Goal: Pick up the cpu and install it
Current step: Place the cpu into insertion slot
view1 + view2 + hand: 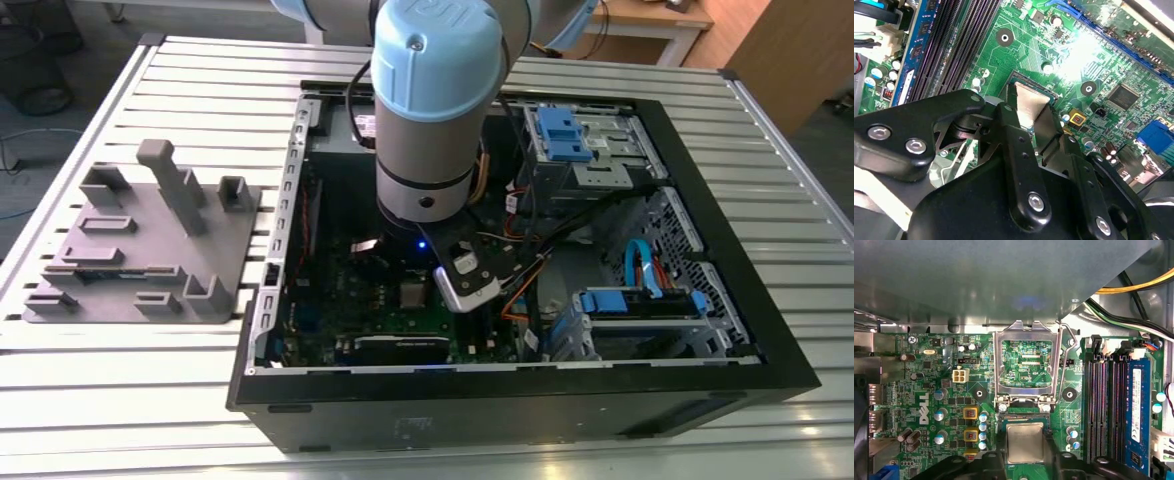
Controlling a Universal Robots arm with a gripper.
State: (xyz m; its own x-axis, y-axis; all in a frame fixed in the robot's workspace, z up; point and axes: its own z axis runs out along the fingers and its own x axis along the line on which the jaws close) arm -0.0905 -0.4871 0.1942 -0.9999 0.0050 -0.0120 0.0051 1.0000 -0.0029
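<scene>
White logo (pixel 924 408) on the green motherboard (pixel 919 377)

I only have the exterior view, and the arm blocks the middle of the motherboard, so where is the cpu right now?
Observer: In the second wrist view the cpu sits between the end effector's fingers, over the motherboard.
Operator: Is the socket frame open?
Observer: Yes. In the first wrist view the metal frame is flipped open next to the cpu, and the motherboard shows through its hollow middle.
</scene>
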